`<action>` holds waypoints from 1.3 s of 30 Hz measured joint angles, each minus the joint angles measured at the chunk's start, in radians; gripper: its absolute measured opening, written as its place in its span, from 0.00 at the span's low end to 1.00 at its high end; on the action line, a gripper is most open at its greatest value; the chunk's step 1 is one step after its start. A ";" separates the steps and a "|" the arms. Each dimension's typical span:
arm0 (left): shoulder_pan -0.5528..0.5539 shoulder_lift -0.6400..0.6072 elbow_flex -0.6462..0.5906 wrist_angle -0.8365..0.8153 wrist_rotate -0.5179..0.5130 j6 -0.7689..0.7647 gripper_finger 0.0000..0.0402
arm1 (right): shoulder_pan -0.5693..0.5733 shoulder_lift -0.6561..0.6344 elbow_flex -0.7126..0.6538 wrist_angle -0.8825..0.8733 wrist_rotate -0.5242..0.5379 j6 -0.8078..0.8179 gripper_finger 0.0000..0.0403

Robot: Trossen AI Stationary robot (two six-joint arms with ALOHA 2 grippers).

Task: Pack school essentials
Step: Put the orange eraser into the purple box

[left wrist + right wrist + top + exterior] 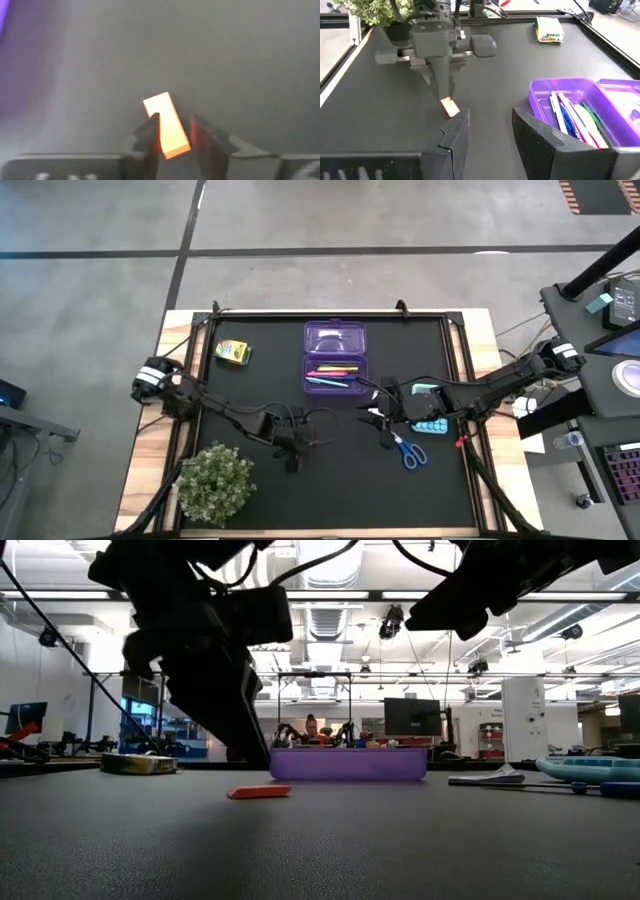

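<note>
The left gripper's (446, 92) fingers straddle the red eraser (166, 125), one on each side with a narrow gap, not yet pinching it as far as the blurred left wrist view shows. The eraser lies flat on the black mat (270, 380), near the purple case (334, 360), which already holds pens (333, 373). The risk is a skewed close: the eraser sits angled between the fingers, so one may catch a corner first and spin or flick it away. It is also thin, so fingertips could scrape the mat or ride over it. The right gripper (490, 127) hovers near the case with its fingers well apart and empty; scissors (408, 450) and the crayon box (232, 352) remain outside.
</note>
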 joint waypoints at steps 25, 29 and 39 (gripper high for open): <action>0.000 0.008 -0.113 0.139 -0.046 -0.126 0.49 | 0.000 0.000 -0.042 0.054 0.000 0.037 0.35; 0.000 0.008 -0.135 0.184 -0.050 -0.126 0.46 | 0.000 0.000 -0.051 0.077 0.000 0.036 0.35; 0.016 0.008 -0.148 0.178 -0.258 -0.123 0.34 | 0.000 0.000 -0.053 0.080 0.000 0.045 0.35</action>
